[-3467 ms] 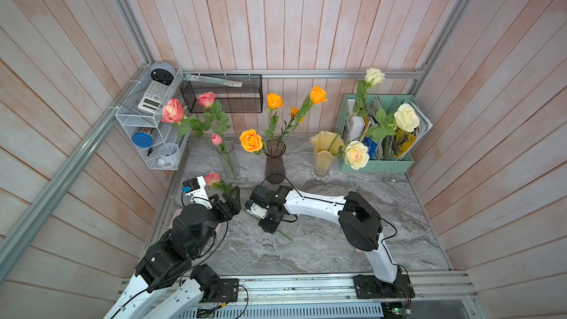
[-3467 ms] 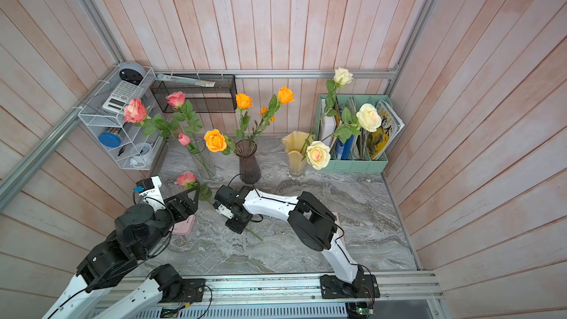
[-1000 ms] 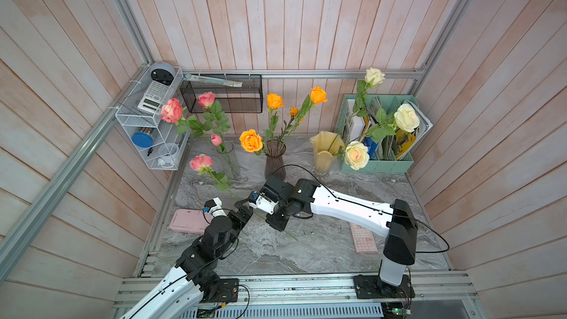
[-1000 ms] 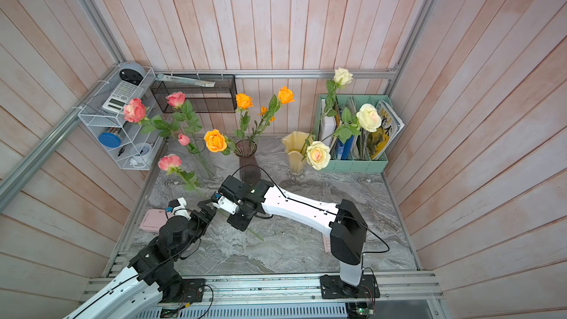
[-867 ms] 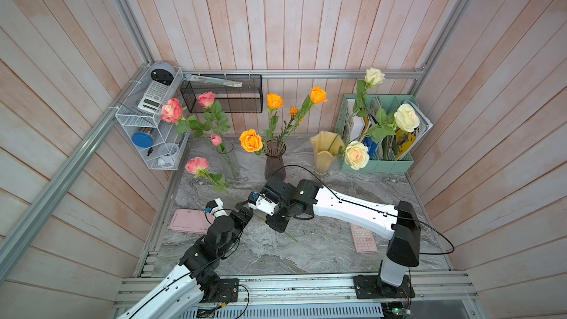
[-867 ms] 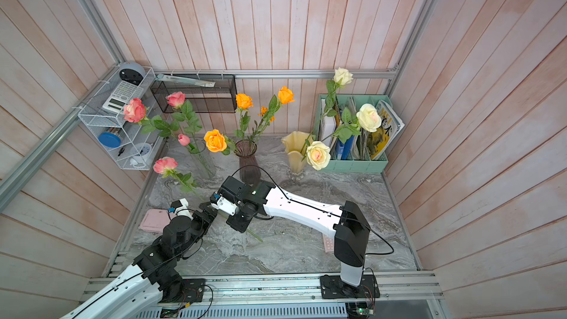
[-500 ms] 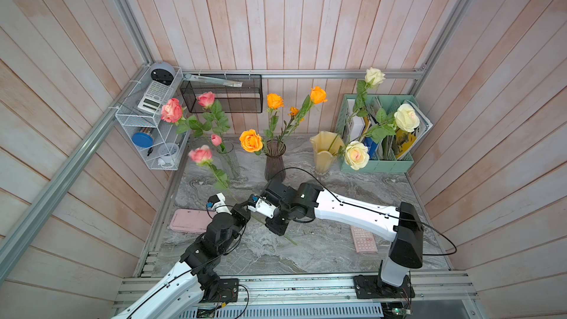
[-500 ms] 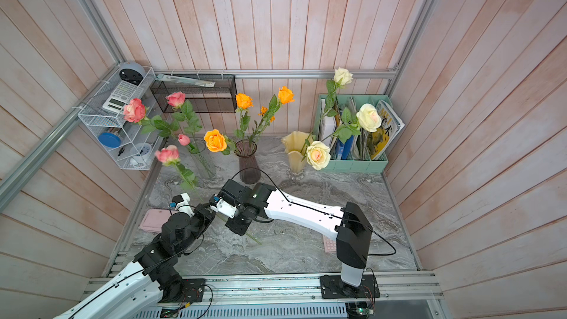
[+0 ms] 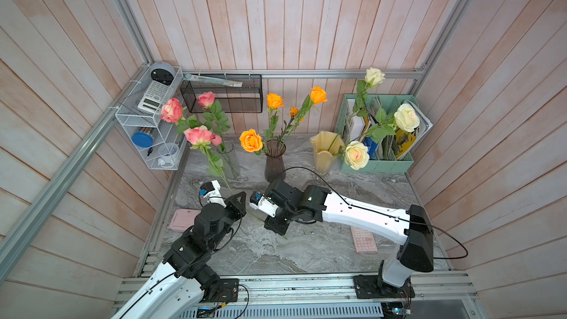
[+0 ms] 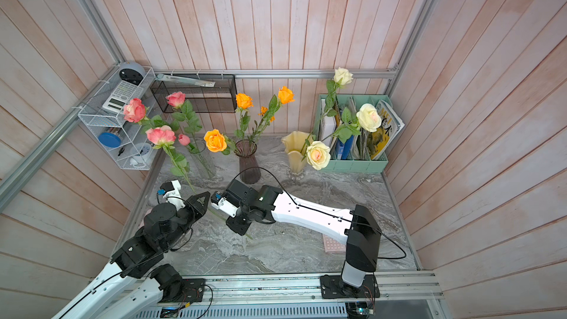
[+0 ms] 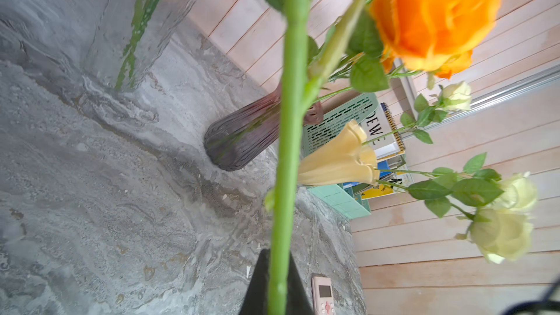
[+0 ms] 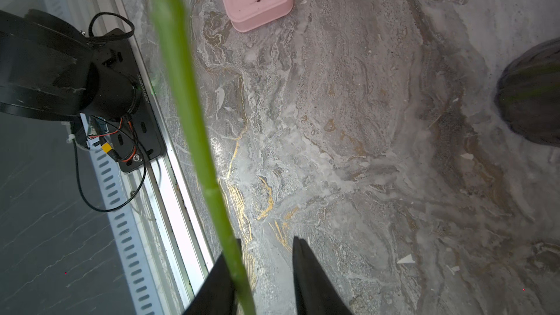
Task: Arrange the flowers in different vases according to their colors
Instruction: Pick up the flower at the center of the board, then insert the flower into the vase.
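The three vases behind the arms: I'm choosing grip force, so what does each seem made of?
Clear cylinder vase: likely glass, smooth; stems show through its wall. Dark purple ribbed waisted vase: seemingly tinted glass, glossy; stems show faintly inside. Pale yellow wavy-rimmed flared vase: smooth, slightly translucent; glass or plastic, unclear.

- Left wrist view: the pink rose stem (image 11: 288, 116) is blurred, and its head lies beyond the picture's edge.
- Right wrist view: the purple vase (image 12: 533, 95) is cut off at the edge.
- In both top views the pink calculator (image 9: 363, 239) has keys too small to read.
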